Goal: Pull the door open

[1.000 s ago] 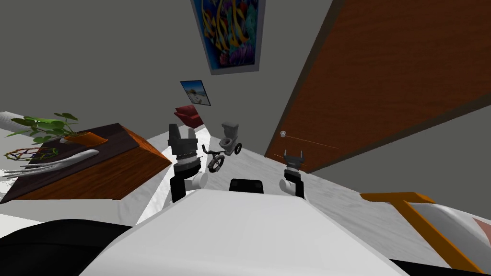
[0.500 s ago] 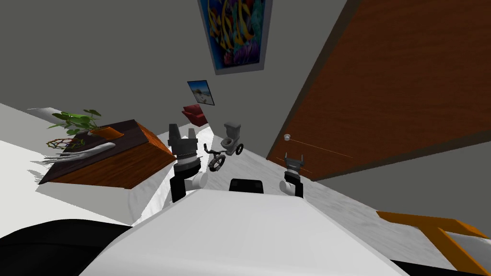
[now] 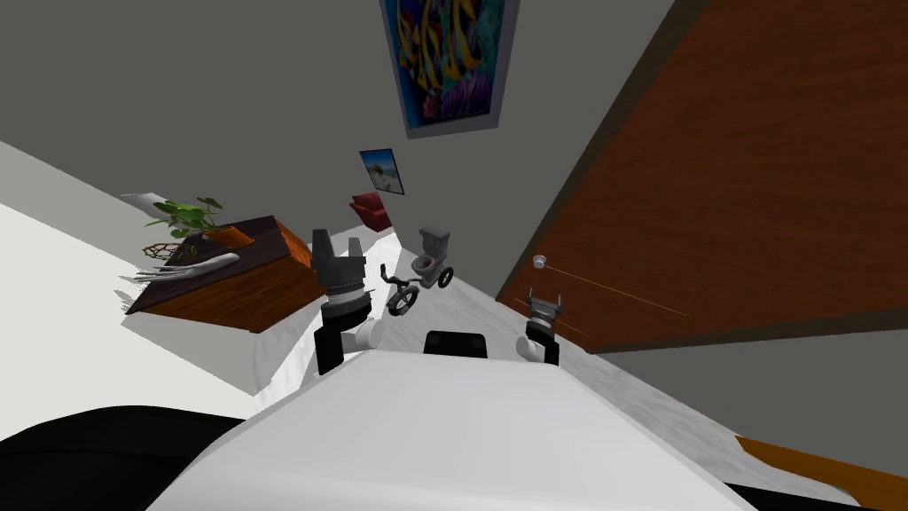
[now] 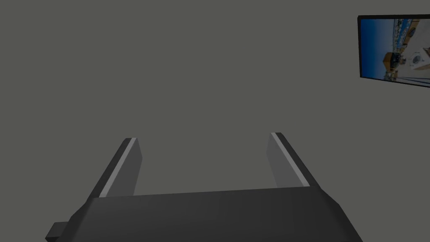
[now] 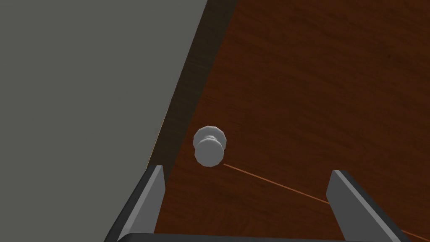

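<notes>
Robot's base has swung toward the brown door (image 3: 754,195) vs 1 s ago: door looms larger and the side tabletop (image 3: 253,239) has slid further from the left gripper (image 3: 337,238), which is open and idle. Right gripper (image 5: 247,170) open, nothing held. White knob (image 5: 208,147) just ahead of it, off-centre toward the frame-side finger, no contact. Judged approach phase; grasp not yet made.

Dim, even light with sharp edges; the sideboard (image 3: 230,288) casts a grey shadow below; walls (image 3: 177,89) splay cornerward.
</notes>
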`<state>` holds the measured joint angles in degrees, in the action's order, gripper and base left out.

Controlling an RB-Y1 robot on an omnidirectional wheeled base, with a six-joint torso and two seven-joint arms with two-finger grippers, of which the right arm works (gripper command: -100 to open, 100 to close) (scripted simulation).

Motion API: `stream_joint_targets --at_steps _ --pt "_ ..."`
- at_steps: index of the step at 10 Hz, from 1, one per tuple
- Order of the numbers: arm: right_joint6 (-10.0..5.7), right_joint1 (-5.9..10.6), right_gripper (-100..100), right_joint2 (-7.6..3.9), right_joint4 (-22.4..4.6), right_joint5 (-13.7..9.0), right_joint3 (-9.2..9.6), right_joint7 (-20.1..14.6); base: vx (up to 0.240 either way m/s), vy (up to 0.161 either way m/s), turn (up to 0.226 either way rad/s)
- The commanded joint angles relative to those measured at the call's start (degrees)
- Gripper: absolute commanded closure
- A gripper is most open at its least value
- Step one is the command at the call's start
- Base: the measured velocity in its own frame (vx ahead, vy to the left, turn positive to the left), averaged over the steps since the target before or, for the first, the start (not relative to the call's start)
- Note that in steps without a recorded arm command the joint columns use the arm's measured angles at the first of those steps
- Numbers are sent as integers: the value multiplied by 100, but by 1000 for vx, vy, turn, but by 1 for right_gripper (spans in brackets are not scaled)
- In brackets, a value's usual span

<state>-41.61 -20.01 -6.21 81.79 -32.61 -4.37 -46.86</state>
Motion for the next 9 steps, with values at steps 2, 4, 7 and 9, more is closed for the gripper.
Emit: stream_joint_targets --at_steps 2,4,7,9 --pt "-123 40 -100 -28 -308 -241 -25 -278 63 -71 144" --pt "-220 83 -100 -40 -553 -418 -41 -476 65 -69 146" --pt "-396 160 -100 -55 -999 -739 -70 -835 86 -103 167" --pt "-513 211 -100 -62 -1295 -952 -89 -1073 77 -115 195"
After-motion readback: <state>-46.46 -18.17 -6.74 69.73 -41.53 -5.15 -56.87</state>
